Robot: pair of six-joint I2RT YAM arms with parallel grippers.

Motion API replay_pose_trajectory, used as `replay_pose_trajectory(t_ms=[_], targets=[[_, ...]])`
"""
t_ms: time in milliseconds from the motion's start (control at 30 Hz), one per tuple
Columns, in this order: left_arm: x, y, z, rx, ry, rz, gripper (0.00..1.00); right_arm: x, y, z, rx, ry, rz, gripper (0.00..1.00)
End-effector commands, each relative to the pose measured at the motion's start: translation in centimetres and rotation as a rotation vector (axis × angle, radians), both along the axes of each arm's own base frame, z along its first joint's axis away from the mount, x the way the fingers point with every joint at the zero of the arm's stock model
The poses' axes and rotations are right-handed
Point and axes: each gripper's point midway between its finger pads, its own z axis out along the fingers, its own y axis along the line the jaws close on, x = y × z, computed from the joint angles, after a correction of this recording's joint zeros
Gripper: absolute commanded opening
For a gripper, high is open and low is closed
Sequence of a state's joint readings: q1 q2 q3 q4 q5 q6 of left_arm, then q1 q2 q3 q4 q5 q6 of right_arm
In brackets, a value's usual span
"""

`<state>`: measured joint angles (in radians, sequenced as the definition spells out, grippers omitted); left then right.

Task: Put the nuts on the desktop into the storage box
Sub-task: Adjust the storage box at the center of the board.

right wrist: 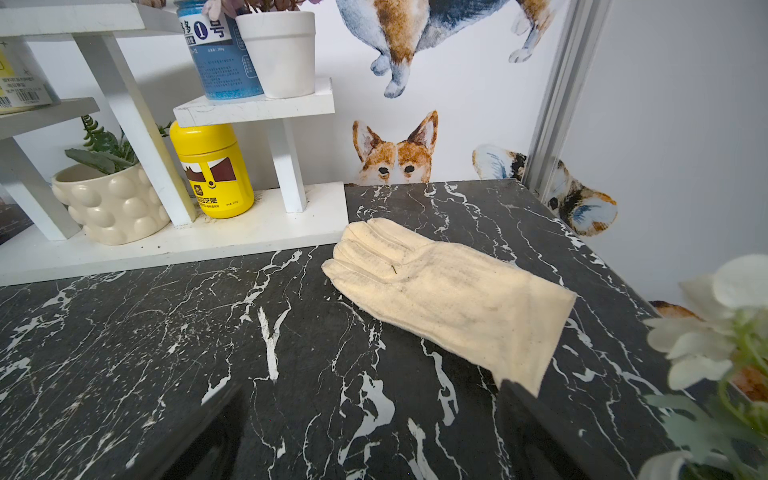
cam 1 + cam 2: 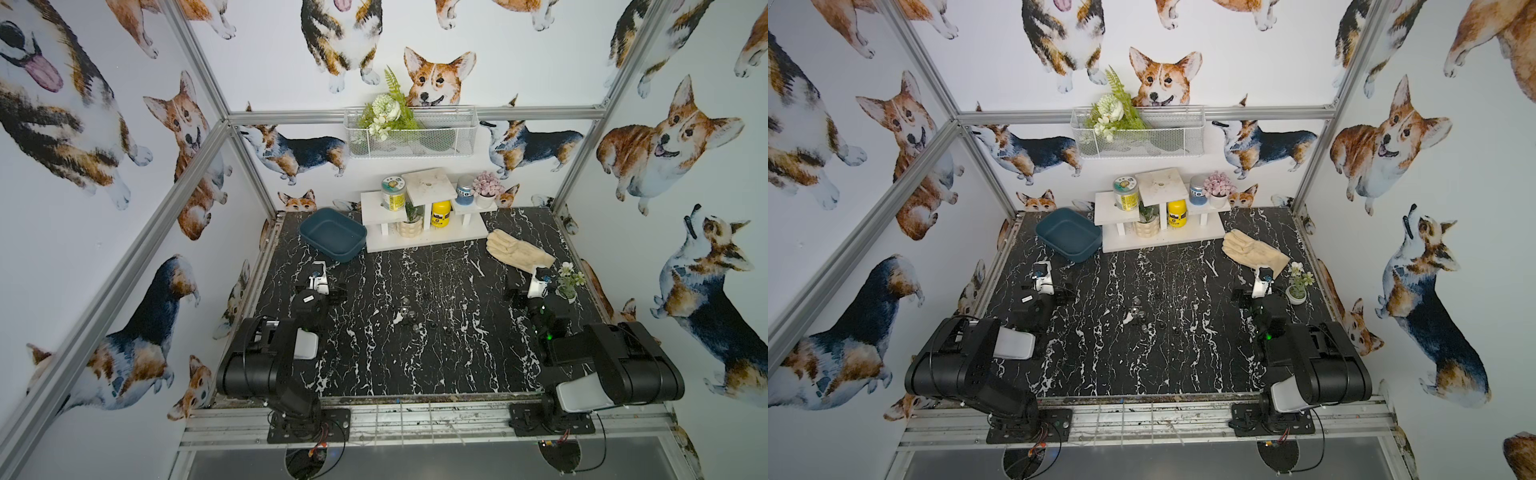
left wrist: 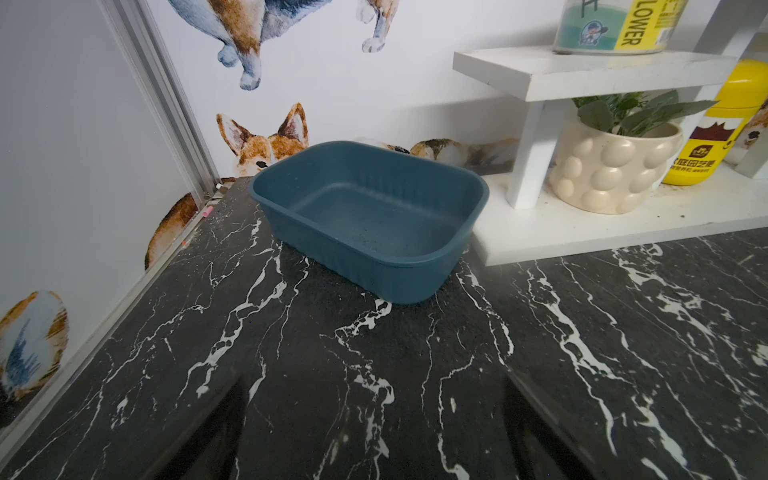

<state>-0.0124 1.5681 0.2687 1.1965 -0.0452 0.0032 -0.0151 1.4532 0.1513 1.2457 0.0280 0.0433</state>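
Observation:
Several tiny nuts (image 2: 409,318) (image 2: 1140,318), silver and black, lie scattered mid-desktop (image 2: 374,365) between the two arms. The empty teal storage box (image 2: 332,235) (image 2: 1068,235) (image 3: 374,274) sits at the back left. My left gripper (image 2: 320,291) (image 3: 374,436) hovers low in front of the box, open, with only bare tabletop between its fingers (image 3: 216,428). My right gripper (image 2: 534,293) (image 1: 374,436) is also open and empty, on the right just short of the glove. No nuts appear in either wrist view.
A cream work glove (image 2: 519,249) (image 1: 449,299) lies at the back right. A white tiered shelf (image 2: 428,239) with jars and pots stands at the back centre. A small flower pot (image 2: 569,286) sits beside the right gripper. A wire basket (image 2: 411,133) hangs on the back wall.

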Motion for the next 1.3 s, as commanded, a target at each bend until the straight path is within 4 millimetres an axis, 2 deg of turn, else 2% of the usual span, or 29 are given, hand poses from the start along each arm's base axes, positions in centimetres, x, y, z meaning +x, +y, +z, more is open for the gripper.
replay_pose_trajectory(t_ms=[0, 267, 367, 500, 567, 667, 867, 933, 1067, 1167, 1267], targets=[[0.0, -0.1, 0.0, 0.004, 0.0, -0.01, 1.0, 0.0, -0.1, 0.3, -0.012, -0.01, -0.001, 1.0], [-0.1, -0.1, 0.2, 0.005, -0.007, -0.006, 1.0, -0.2, 0.2, 0.5, -0.007, -0.023, 0.016, 1.0], [0.1, -0.4, 0.2, 0.01, 0.005, -0.028, 1.0, -1.0, 2.9, 1.4, -0.05, -0.053, 0.191, 1.0], [0.6, -1.3, 1.0, 0.016, 0.039, -0.083, 1.0, -2.5, 3.3, 4.3, -0.05, -0.113, 0.196, 1.0], [0.8, -1.9, 1.6, 0.013, 0.07, -0.12, 1.0, -2.9, 4.2, 6.9, -0.078, -0.157, 0.217, 1.0], [0.6, -3.4, 2.8, 0.015, 0.097, -0.206, 1.0, -3.9, 7.4, 10.4, -0.122, -0.224, 0.302, 1.0], [1.3, -5.6, 3.1, 0.03, 0.384, -0.367, 1.0, -5.3, 13.9, 13.5, -0.163, -0.242, 0.471, 1.0], [2.1, -6.1, 4.2, 0.045, 0.448, -0.417, 1.0, -6.0, 16.4, 13.8, -0.171, -0.224, 0.532, 1.0], [2.8, -6.3, 4.3, 0.039, 0.534, -0.435, 1.0, -8.0, 20.5, 13.5, -0.169, -0.19, 0.63, 1.0], [3.1, -6.7, 3.6, 0.023, 0.595, -0.468, 1.0, -9.3, 23.4, 12.5, -0.139, -0.153, 0.697, 1.0], [4.4, -6.7, 2.4, 0.006, 0.657, -0.466, 1.0, -10.3, 26.2, 11.7, -0.091, -0.119, 0.759, 1.0]])
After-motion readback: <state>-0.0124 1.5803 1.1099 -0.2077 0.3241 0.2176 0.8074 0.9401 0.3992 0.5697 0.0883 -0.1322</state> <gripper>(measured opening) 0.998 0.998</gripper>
